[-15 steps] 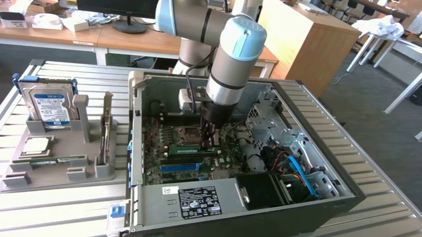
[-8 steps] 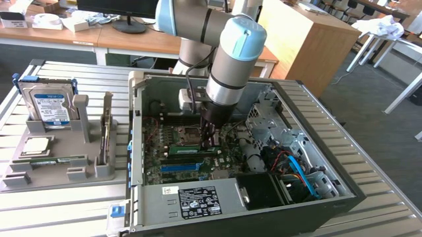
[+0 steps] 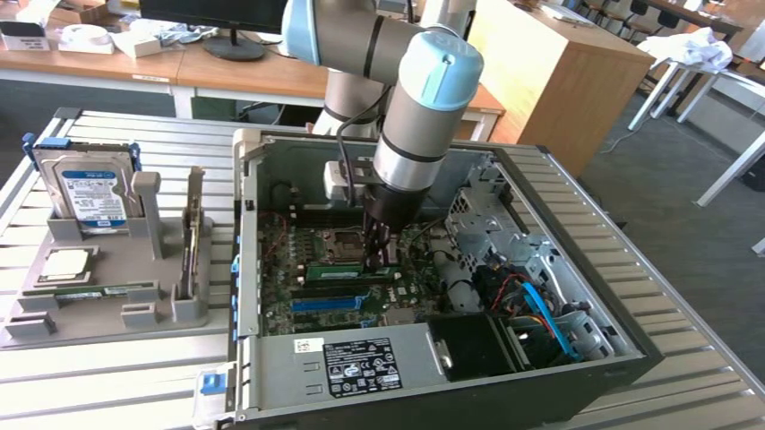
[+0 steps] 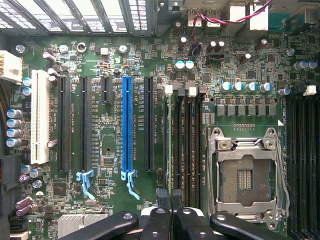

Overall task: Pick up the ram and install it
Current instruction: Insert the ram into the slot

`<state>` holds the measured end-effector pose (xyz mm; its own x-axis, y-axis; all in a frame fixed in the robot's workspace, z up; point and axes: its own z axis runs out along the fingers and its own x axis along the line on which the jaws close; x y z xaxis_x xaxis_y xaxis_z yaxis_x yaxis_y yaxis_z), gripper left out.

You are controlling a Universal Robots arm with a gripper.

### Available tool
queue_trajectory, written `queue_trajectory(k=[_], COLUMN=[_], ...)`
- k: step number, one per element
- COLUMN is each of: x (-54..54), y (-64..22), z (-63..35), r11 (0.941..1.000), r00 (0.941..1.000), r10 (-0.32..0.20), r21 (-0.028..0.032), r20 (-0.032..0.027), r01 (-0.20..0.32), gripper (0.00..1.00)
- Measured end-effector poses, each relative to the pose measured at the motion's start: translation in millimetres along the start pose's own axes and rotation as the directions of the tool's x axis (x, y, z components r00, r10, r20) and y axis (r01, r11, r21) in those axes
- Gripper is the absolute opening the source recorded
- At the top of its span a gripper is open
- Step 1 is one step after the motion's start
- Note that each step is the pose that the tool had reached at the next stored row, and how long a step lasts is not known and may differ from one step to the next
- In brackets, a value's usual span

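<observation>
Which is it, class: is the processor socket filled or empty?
Empty. The processor socket shows bare contacts inside its metal frame; no chip sits in it.

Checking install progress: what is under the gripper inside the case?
The ram lies along the memory slots on the motherboard; the gripper covers one end, so its seating there cannot be seen.

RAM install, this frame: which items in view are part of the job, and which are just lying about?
Job:
- the ram, at the board's memory slots
- tool, shut, at the ram's end
- black memory slots
- open PC case

Lying about:
- hard drive, processor chip and grey holder, beside the case
- blue slot
- empty processor socket
</observation>
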<state>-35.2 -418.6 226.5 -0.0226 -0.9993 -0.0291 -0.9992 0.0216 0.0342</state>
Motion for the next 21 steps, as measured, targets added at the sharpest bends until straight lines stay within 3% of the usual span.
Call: queue_trajectory(k=[2,4,6,7,15,21], x=[0.0,0.0,0.0,0.0,-0.1,-0.4], y=[0.0,0.0,0.0,0.0,0.0,0.5], z=[0.0,0.0,0.0,0.0,-0.8,-14.5], r11=[1.0000,1.0000,1.0000,1.0000,1.0000,1.0000], r00=[1.0000,1.0000,1.0000,1.0000,1.0000,1.0000], r10=[0.000,0.000,0.000,0.000,0.000,0.000], r21=[0.0001,-0.0001,-0.0001,0.0000,0.0000,0.0000], r20=[-0.0001,0.0000,0.0001,0.0000,0.0002,0.0001], r01=[0.000,0.000,0.000,0.000,0.000,0.000], gripper=[0.13,0.25,0.25,0.31,0.31,0.31])
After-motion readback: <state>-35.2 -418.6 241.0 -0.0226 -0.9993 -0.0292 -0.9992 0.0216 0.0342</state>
